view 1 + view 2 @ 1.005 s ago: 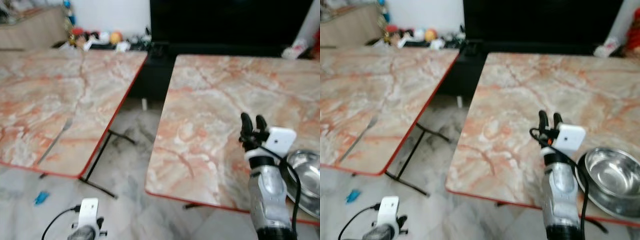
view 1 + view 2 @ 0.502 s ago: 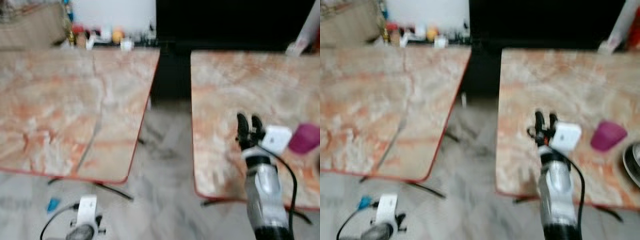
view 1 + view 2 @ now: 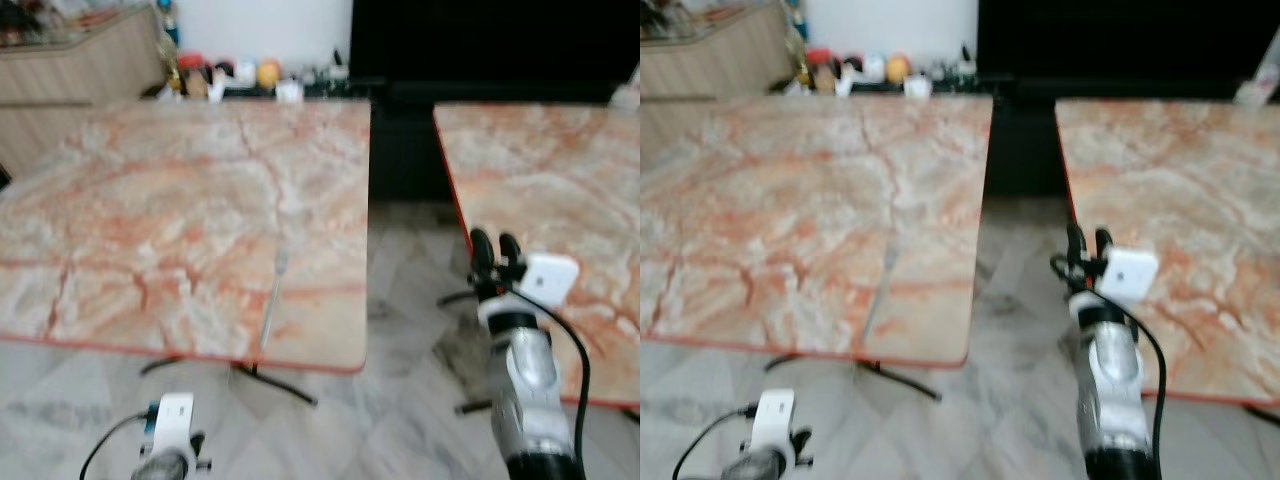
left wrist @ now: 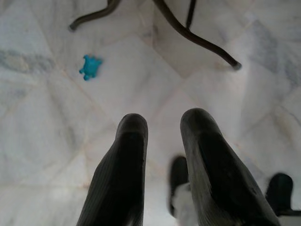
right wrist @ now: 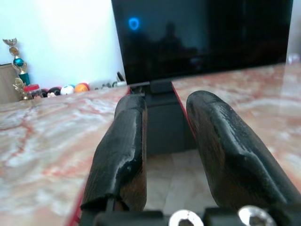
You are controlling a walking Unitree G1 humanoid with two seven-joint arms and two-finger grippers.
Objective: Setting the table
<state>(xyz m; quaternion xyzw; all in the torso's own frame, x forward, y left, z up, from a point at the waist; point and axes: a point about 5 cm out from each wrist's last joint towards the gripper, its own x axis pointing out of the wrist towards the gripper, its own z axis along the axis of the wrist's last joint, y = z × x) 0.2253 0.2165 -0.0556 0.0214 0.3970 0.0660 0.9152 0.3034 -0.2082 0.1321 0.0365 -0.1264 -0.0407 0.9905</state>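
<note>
Fork [image 3: 272,300], one, lies on the left marble table [image 3: 150,210] near its front edge, toward the front right corner, handle toward the robot. Nearest the camera: left gripper [image 4: 162,127] hangs low over the floor [image 4: 141,70], fingers slightly apart, nothing between them; table feet and one small blue scrap [image 4: 89,67] on the tiles below. Right gripper [image 3: 494,250] is raised, over the gap between the two tables, close to the right marble table [image 3: 560,190] edge; its wrist view shows the fingers parted with a gap and empty.

Step in hand, as I judge it: robot is between the tables, lining up on the fork. Views are blurred, so it should settle first. To do it well: square up to the left table's front edge, bring a gripper down over the fork's handle, across the thin shaft, close low against the tabletop since flat cutlery slips.

Count: two tables, one fork, two grippers. Farther back, small items [image 3: 230,75] in a row by the wall, too small to count; dark screen [image 5: 202,33] behind; wooden cabinet [image 3: 80,60] far left.
</note>
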